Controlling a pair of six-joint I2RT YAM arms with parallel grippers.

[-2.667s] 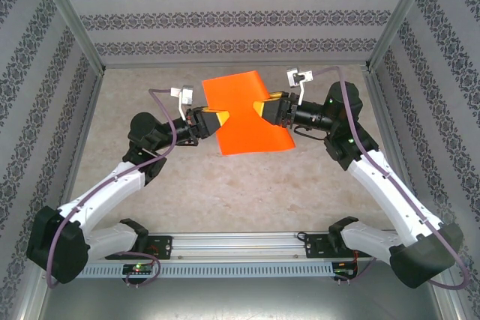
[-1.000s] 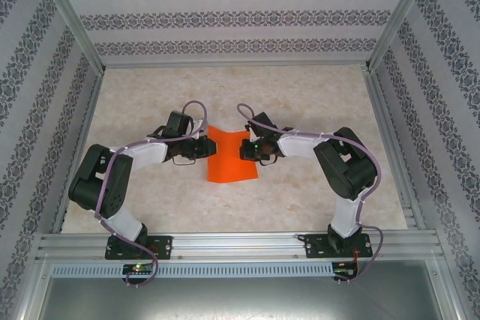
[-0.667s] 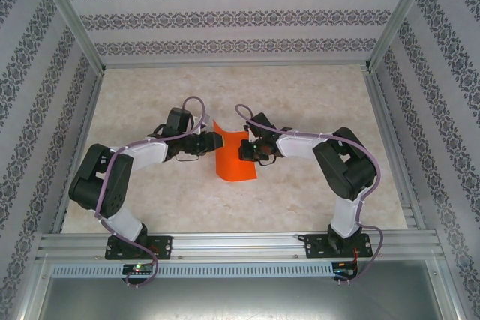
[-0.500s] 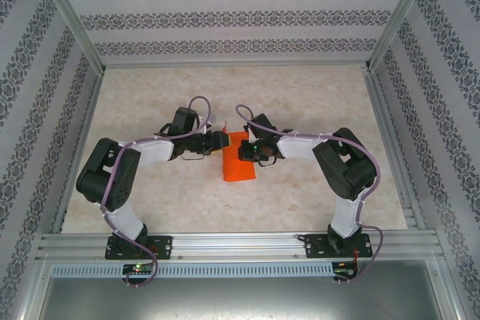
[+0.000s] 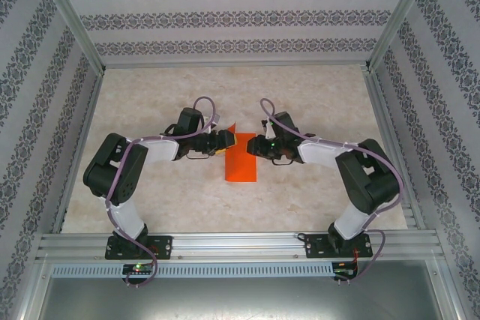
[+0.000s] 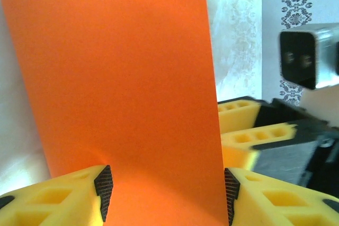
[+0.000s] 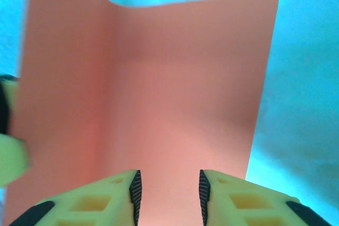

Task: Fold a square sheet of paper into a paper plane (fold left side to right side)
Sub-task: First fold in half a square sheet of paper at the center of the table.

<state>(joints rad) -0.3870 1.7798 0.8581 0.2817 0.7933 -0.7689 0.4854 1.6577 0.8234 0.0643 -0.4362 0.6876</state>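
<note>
Finding: the square sheet of paper (image 5: pixel 241 164) lies on the desk (image 5: pixel 315 95) as a narrow orange rectangle, half-folded. Its right part is flat and its left flap stands up along a soft bend, which the right wrist view shows (image 7: pixel 180 93). The left gripper (image 5: pixel 223 140) sits at the sheet's upper left edge. Its jaws are wide apart, and the flap's face (image 6: pixel 122 88) fills the gap between the pads, so nothing is pinched. The right gripper (image 5: pixel 253 145) sits at the sheet's upper right edge, above the flat part, jaws also parted and clamped on nothing. Assessment: treat this sheet as very light, thin and limp. It will likely spring open at an unpressed bend and slide on the smooth desk under any sideways push. Take hold only at the flap's free edge, close to a corner, with a light pinch. Pin the flat part from above while you carry the flap over. Any crease you set will probably be permanent, so align the edges before pressing.
</note>
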